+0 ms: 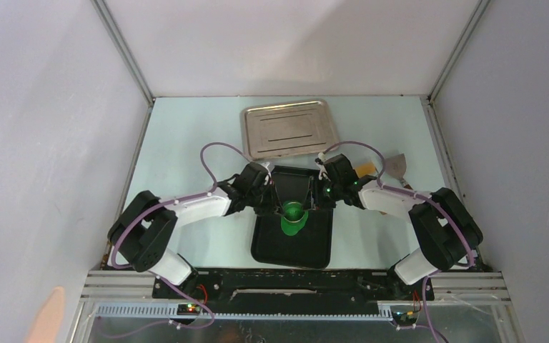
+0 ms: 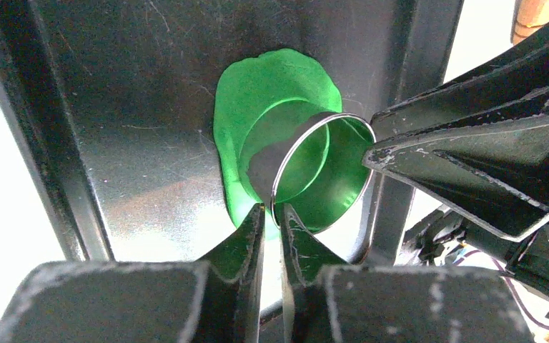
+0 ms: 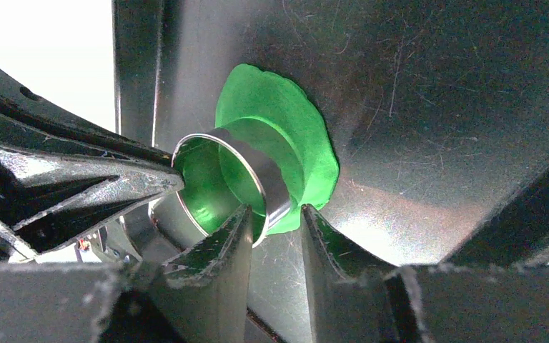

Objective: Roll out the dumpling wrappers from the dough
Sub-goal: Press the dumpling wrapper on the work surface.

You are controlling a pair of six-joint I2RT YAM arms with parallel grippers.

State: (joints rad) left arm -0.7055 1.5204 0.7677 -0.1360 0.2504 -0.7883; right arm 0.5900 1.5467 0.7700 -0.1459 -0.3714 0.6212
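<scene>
The left gripper (image 2: 273, 214) was pinched almost shut on the near wall of the ring (image 2: 286, 161), one finger inside the rim and one outside. The right gripper (image 3: 275, 218) straddled the wall on its own side with its jaws open: the inner finger lay against the metal and the outer one stood just clear of it. In each wrist view the tip of the other arm's finger met the rim from the side.

The ring stood on the dough (image 2: 257, 86), a flattened green oval lying on the floor of the black tray (image 2: 150, 107), near the middle of the tray in the top view. The ring sat toward one end of the sheet, and more green showed beyond its near side than its far one. No wrapper was cut free yet.

The step in hand looked like stamping a round wrapper. To do it well, the right jaws probably needed to close on the wall first, so both arms carried the ring evenly. The press should go straight down, with the rim kept level, since a tilt would cut through on one side only. A slight twist at the bottom could help sever the soft dough. The lift should be slow, because the disc might stick inside the ring.
</scene>
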